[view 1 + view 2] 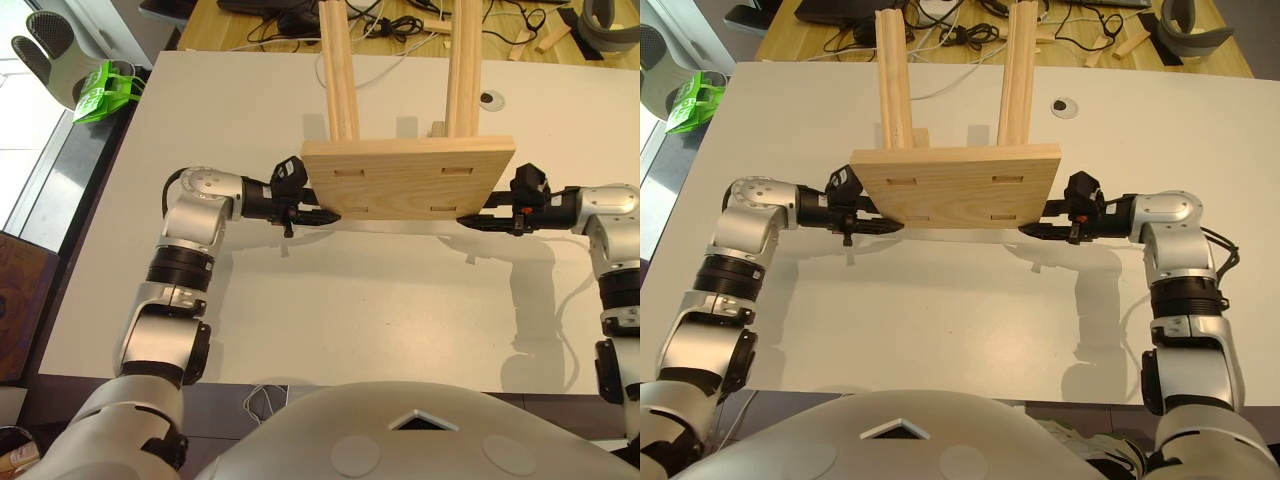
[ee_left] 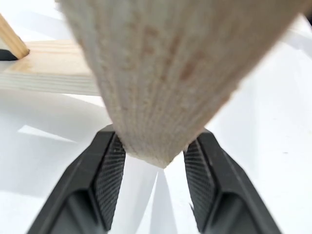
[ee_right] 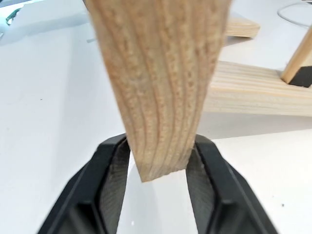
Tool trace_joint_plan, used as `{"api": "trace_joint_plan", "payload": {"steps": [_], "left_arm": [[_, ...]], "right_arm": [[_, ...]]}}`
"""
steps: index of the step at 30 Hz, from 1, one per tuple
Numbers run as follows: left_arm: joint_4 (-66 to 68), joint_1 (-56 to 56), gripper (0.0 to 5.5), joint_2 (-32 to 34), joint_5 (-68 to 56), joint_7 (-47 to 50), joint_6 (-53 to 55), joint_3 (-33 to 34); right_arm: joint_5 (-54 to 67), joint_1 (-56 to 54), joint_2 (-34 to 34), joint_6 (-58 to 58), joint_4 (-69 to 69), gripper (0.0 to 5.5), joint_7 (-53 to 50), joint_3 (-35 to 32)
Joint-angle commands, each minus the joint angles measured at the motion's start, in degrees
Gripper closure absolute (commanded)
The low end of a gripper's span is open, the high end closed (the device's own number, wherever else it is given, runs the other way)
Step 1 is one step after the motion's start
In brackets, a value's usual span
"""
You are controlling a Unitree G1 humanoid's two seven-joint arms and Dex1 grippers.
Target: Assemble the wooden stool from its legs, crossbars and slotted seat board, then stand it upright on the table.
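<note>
The wooden stool lies tipped, its slotted seat board point(image 1: 410, 175) facing me and raised off the white table point(image 1: 330, 320). Its two pairs of legs point(image 1: 340, 70) point(image 1: 463, 70) run away toward the far edge. My left gripper point(image 1: 318, 215) is shut on the board's lower left corner, my right gripper point(image 1: 470, 220) on the lower right corner. In the left wrist view the board's end grain point(image 2: 161, 87) sits pinched between the black pads point(image 2: 109, 175). The right wrist view has the board edge point(image 3: 161, 87) clamped the same way, with a crossbar point(image 3: 253, 87) behind.
A green bag point(image 1: 105, 90) sits off the table's far left corner. A cable grommet point(image 1: 490, 98) is set in the table beside the right legs. Behind lies a wooden desk with cables point(image 1: 400, 20), loose wood offcuts point(image 1: 535, 42) and a grey roll point(image 1: 605, 30).
</note>
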Motion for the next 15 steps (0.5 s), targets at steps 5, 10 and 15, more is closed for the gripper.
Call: {"api": "trace_joint_plan", "payload": {"steps": [5,10,15], "left_arm": [[-21.7,-2.8,3.89,5.5,-17.7,-6.6,27.2,2.5],[-24.2,-7.0,3.89,7.1,-24.6,-6.4,37.2,6.6],[-24.5,-12.9,3.89,8.1,-31.1,-6.3,48.2,9.7]], "right_arm": [[14.8,0.0,-3.6,21.6,-21.2,3.88,-0.4,-4.2],[21.3,-2.4,-4.2,30.6,-25.1,3.88,-2.4,-7.9],[27.0,-2.7,-4.0,36.8,-28.6,3.88,-4.6,-10.6]]}}
